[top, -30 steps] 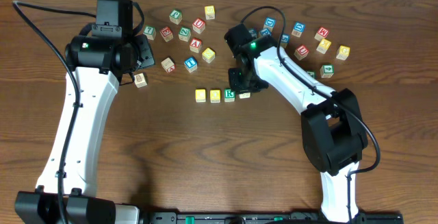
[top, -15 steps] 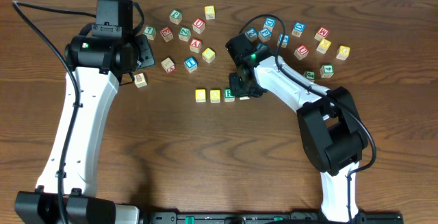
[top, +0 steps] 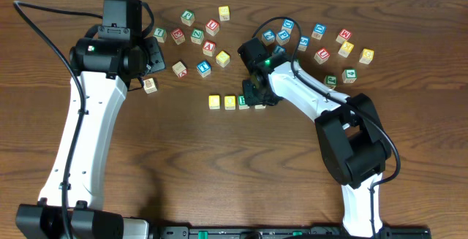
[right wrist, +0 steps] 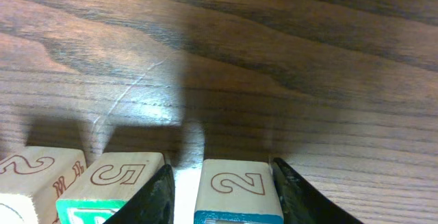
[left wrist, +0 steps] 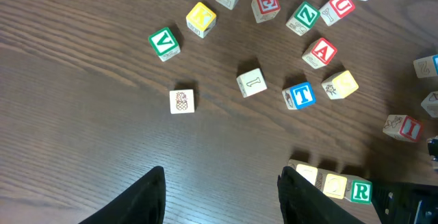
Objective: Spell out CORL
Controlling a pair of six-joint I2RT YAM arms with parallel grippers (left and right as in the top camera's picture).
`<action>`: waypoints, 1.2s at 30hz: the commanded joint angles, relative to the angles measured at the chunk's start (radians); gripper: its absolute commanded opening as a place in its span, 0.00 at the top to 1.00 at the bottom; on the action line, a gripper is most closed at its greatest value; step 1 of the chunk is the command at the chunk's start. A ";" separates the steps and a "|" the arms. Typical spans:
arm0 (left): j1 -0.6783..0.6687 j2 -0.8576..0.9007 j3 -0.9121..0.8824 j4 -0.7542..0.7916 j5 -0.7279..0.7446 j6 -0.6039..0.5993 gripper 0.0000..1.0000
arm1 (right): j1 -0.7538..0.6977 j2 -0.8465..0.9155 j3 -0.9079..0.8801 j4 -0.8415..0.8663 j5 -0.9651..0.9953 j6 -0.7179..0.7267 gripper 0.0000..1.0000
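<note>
The row lies mid-table: two yellow-topped cubes (top: 213,101) (top: 229,101), then the green "R" cube (top: 244,104). My right gripper (top: 257,96) hangs over the row's right end and hides the fourth cube from above. The right wrist view shows that blue-topped cube (right wrist: 238,186), a "2" on its side, resting on the table between the fingers (right wrist: 154,196). A thin gap separates it from the left finger, so the right gripper (right wrist: 222,172) is open. Beside it sits the green-topped cube (right wrist: 116,179). My left gripper (left wrist: 222,183) is open and empty, left of the row (left wrist: 335,185).
Loose letter cubes are scattered behind the row: a blue "T" (top: 203,69), a red "A" (top: 209,47), a cluster at the back right (top: 322,42). A plain cube with a small picture (top: 150,85) lies near my left gripper.
My right gripper moved down a little at the row's end. Its jaws have eased apart around the blue-topped cube. The left arm has not moved.
</note>
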 commanded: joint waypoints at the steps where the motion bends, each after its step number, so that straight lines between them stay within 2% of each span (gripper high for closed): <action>1: 0.004 0.008 0.009 0.002 -0.008 0.017 0.48 | 0.000 0.002 0.007 -0.004 0.008 0.004 0.62; 11: 0.004 0.008 0.009 0.000 -0.008 0.017 0.48 | -0.053 -0.069 0.093 -0.081 0.008 -0.026 0.62; 19: 0.002 0.008 0.000 -0.006 -0.003 0.017 0.48 | -0.118 -0.171 0.093 -0.132 -0.034 -0.026 0.57; 25: 0.002 0.009 -0.051 -0.006 0.022 0.017 0.48 | -0.165 -0.171 0.055 -0.190 -0.038 -0.026 0.59; 31: 0.002 0.019 -0.098 -0.002 0.048 0.017 0.49 | -0.166 -0.171 -0.040 -0.138 -0.068 -0.017 0.60; 36: 0.000 0.041 -0.119 -0.002 0.057 0.018 0.54 | -0.166 -0.171 -0.120 -0.056 -0.083 0.005 0.62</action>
